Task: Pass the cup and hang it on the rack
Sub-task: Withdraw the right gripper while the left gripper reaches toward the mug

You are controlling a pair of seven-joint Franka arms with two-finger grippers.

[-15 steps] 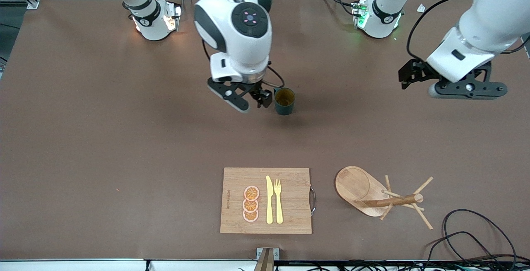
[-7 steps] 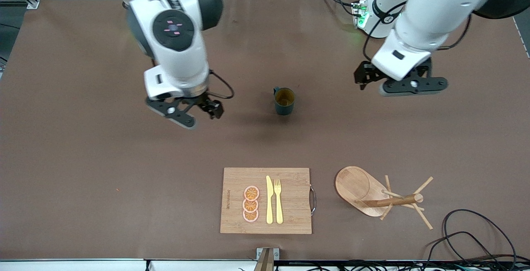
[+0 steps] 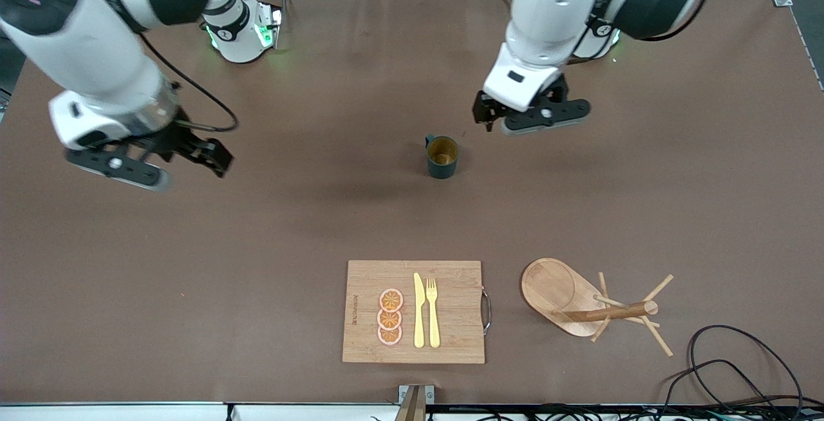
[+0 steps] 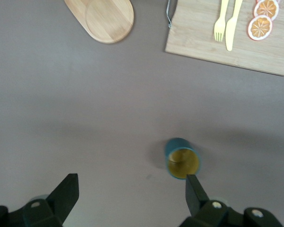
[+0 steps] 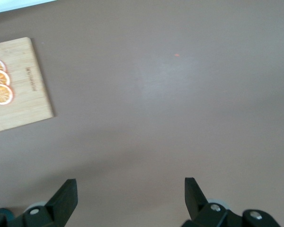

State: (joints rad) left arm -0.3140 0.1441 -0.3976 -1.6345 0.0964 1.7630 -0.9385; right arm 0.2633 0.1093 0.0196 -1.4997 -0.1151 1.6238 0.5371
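While the cup is standing upright mid-frame, looking light, rigid and slick-glazed, the spread-jawed left gripper is hovering just above-right; grasping its rim wall seems safest; the right gripper, also spread, is moving away toward frame's left.

A brown table carries a teal cup standing upright near its middle. Nearer the front camera lie a bamboo cutting board and, beside it toward the left arm's end, a wooden rack; black cables lie at the near corner.
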